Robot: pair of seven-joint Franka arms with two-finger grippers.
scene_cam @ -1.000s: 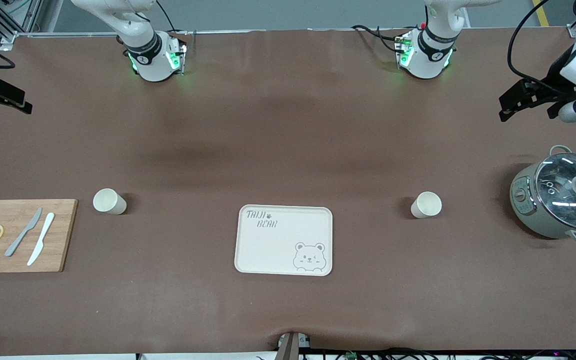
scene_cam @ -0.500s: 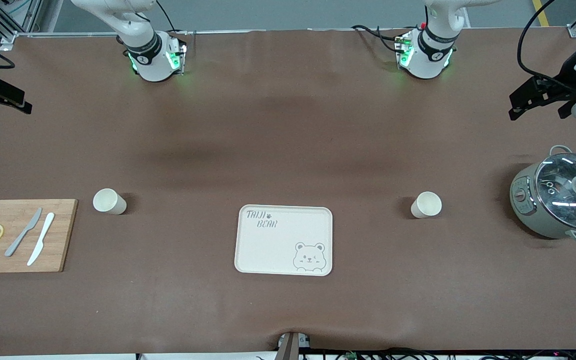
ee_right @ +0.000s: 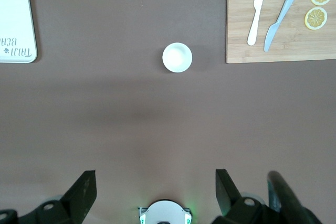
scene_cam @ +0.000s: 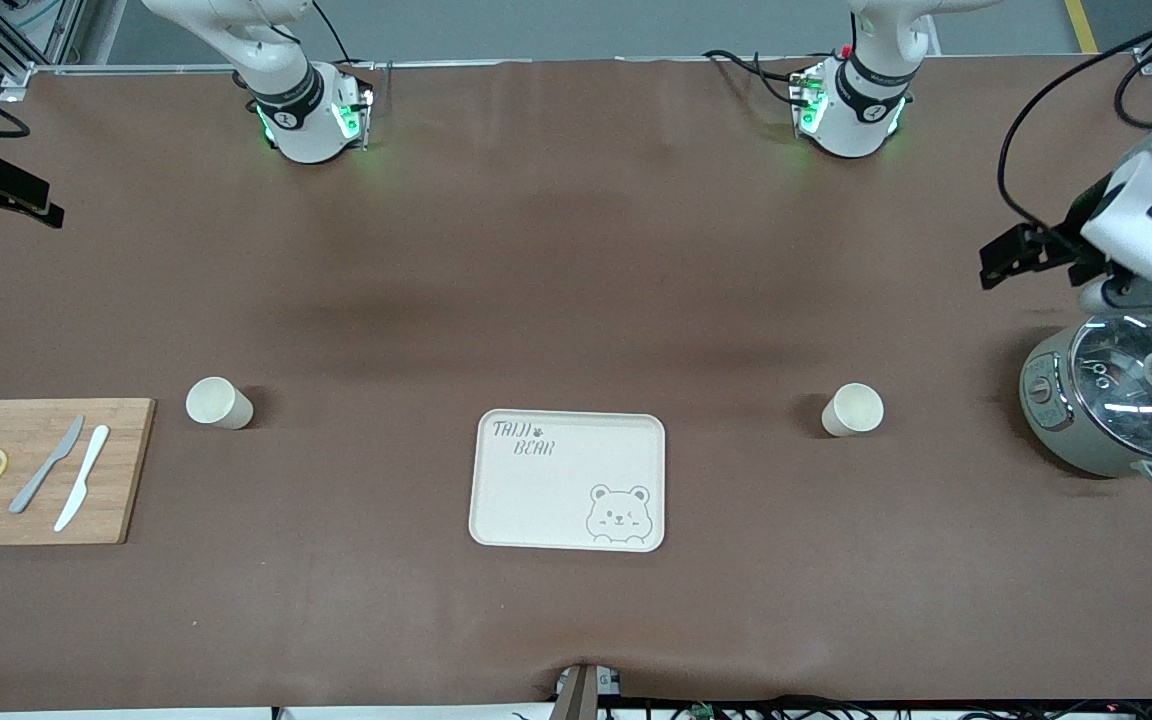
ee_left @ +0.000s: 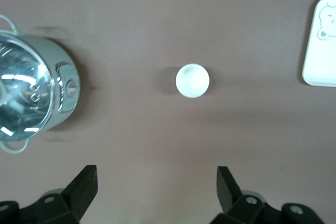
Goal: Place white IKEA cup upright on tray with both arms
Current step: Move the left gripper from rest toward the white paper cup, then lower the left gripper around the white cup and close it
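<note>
The cream tray point(scene_cam: 536, 500) with the bear drawing lies mid-table, empty; its edge shows in the left wrist view point(ee_left: 321, 51) and the right wrist view point(ee_right: 16, 24). Two white cups stand upright on the table. One point(scene_cam: 852, 410) stands toward the left arm's end and shows in the left wrist view point(ee_left: 192, 80). The other point(scene_cam: 219, 403) stands toward the right arm's end and shows in the right wrist view point(ee_right: 177, 57). My left gripper point(scene_cam: 1014, 258) point(ee_left: 156, 177) is open and empty, up beside the pot. My right gripper point(scene_cam: 31, 205) point(ee_right: 154, 178) is open and empty, waiting high at the table's end.
A grey-green pot with a glass lid point(scene_cam: 1116, 400) point(ee_left: 31, 98) stands at the left arm's end. A wooden cutting board point(scene_cam: 121, 470) point(ee_right: 236, 51) with two knives and two lemon slices lies at the right arm's end, beside that cup.
My left arm has swung toward the pot and the cup at its end, with the gripper still open. The right arm, cups and tray have not moved.
</note>
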